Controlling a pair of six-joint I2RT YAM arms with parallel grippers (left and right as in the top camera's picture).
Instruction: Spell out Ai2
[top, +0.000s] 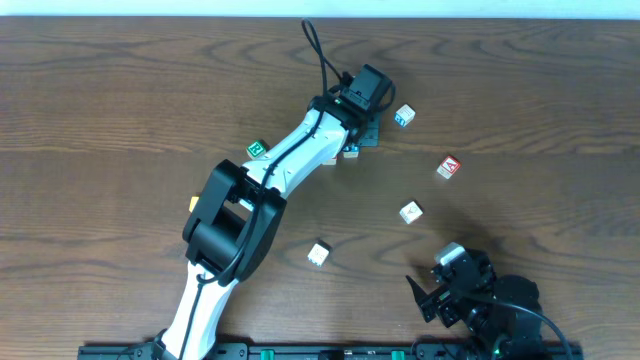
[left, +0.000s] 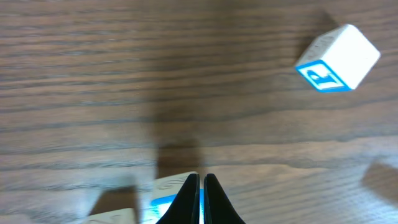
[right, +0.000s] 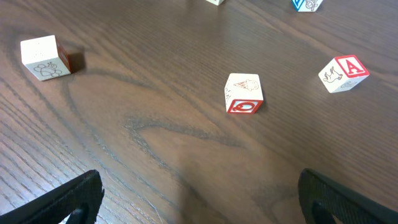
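Letter blocks lie scattered on the dark wood table. A red "A" block (top: 449, 167) lies right of centre and shows in the right wrist view (right: 344, 73). A blue-lettered block (top: 403, 116) lies beside my left gripper (top: 362, 128) and shows in the left wrist view (left: 337, 59). My left gripper (left: 201, 180) is shut, its fingers pressed together, just over another blue-printed block (left: 166, 194). My right gripper (top: 432, 297) is open and empty near the front edge; in its wrist view (right: 199, 196) only bare table lies between the fingers.
A red-printed block (top: 411, 212) (right: 244, 93) lies in front of my right gripper. A white block (top: 319, 254) (right: 43, 57) lies left of it. A green block (top: 256, 150) lies beside the left arm. A yellow piece (top: 193, 203) peeks from under that arm.
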